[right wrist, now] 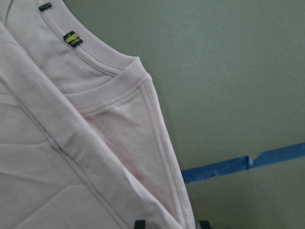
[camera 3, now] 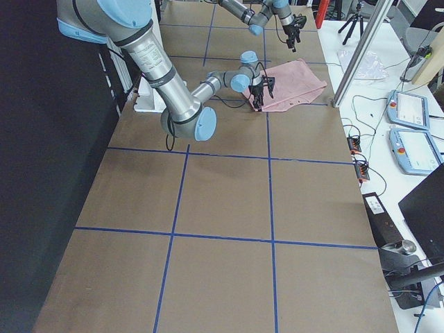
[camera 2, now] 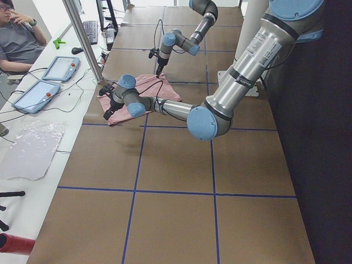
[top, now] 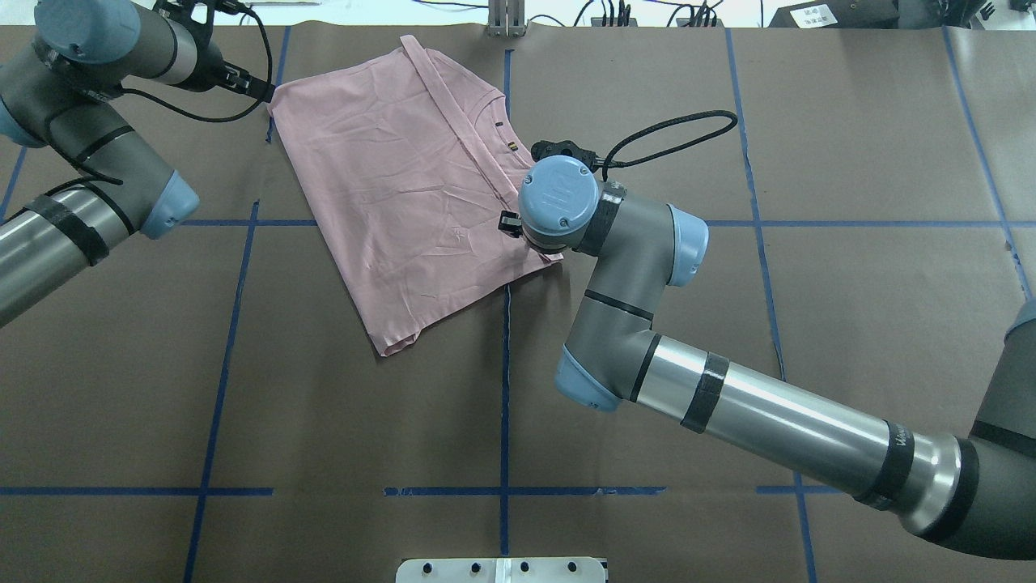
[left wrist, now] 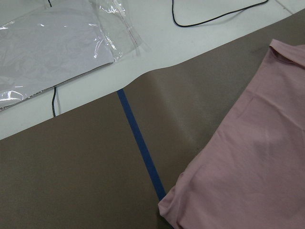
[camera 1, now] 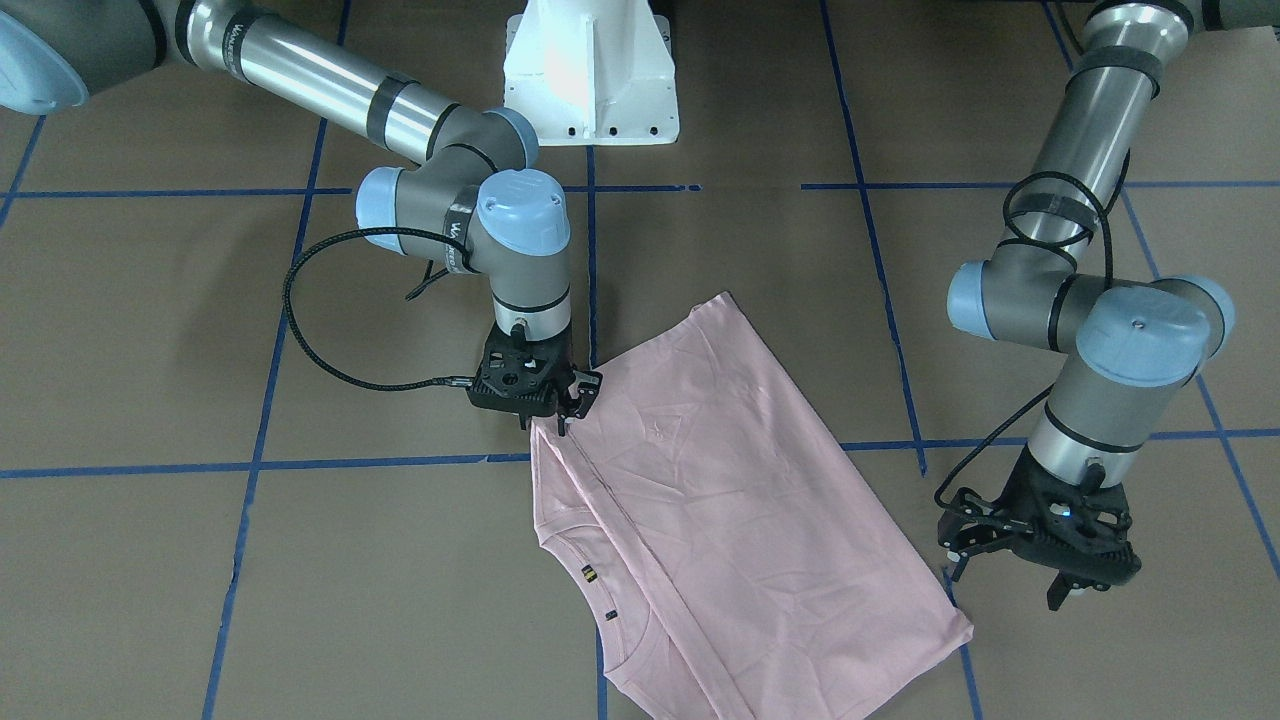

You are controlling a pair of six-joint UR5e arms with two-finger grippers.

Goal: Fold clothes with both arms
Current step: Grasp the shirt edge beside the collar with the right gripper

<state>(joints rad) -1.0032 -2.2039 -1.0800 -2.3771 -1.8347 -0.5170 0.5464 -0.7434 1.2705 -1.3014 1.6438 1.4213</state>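
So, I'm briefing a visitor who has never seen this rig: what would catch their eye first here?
The pale pink T-shirt, partly folded, lies askew on the far side of the brown table from the robot, across the blue tape grid. The right gripper is down at the shirt's edge on the collar side, its jaws straddling the cloth. The left gripper hangs open just beside another corner.
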